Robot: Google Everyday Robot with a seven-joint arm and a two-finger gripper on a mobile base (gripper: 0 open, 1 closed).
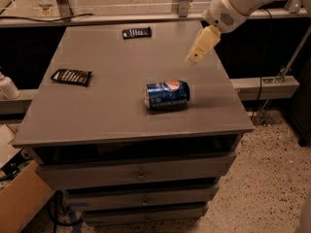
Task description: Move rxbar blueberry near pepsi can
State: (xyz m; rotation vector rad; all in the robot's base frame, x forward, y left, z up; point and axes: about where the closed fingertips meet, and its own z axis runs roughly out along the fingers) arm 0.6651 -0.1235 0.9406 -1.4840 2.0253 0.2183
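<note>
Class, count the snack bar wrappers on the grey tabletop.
2. The rxbar blueberry lies at the far edge; a striped wrapper near the left edge. The gripper hovers over the right side, beyond the pepsi can.

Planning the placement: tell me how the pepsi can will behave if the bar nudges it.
The pepsi can lies on its side, so a nudge against its curved wall would probably roll it. It looks undented, likely rigid. The hand hovers above the table's right side, apart from can and rxbar blueberry.
</note>
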